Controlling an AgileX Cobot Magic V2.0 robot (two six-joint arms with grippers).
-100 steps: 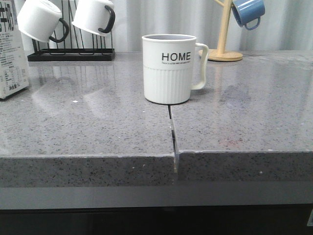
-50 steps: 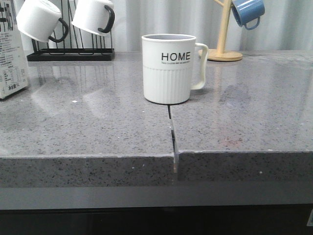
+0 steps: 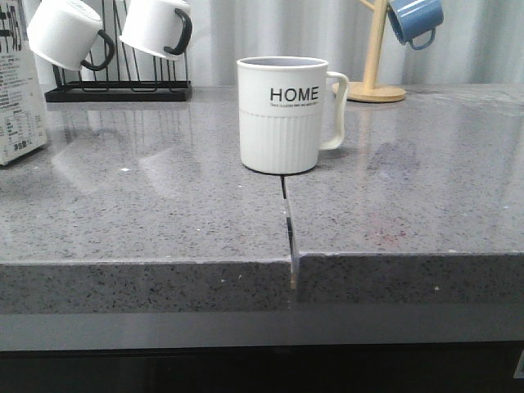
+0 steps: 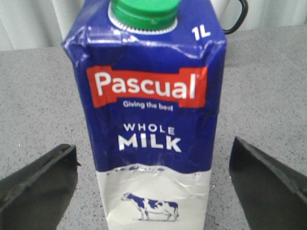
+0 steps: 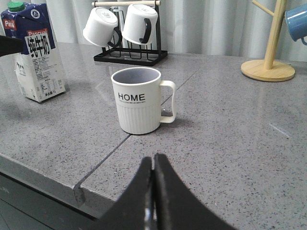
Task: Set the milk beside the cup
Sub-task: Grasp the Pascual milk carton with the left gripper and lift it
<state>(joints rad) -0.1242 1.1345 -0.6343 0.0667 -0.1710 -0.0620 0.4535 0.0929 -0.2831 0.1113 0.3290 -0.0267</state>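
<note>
The milk (image 3: 18,90), a white carton with a blue top, stands upright at the far left edge of the front view. In the left wrist view the milk (image 4: 148,120) fills the middle, with a green cap and a cow picture. My left gripper (image 4: 152,145) is open, one finger on each side of the carton and apart from it. The cup (image 3: 282,115), white with "HOME" lettering, stands mid-counter with its handle to the right. My right gripper (image 5: 153,158) is shut and empty, over the counter's front edge, short of the cup (image 5: 139,100).
A black rack (image 3: 119,90) holding two white mugs with black handles stands at the back left. A wooden mug tree (image 3: 377,57) with a blue mug (image 3: 413,20) stands at the back right. A seam (image 3: 288,221) splits the grey counter below the cup.
</note>
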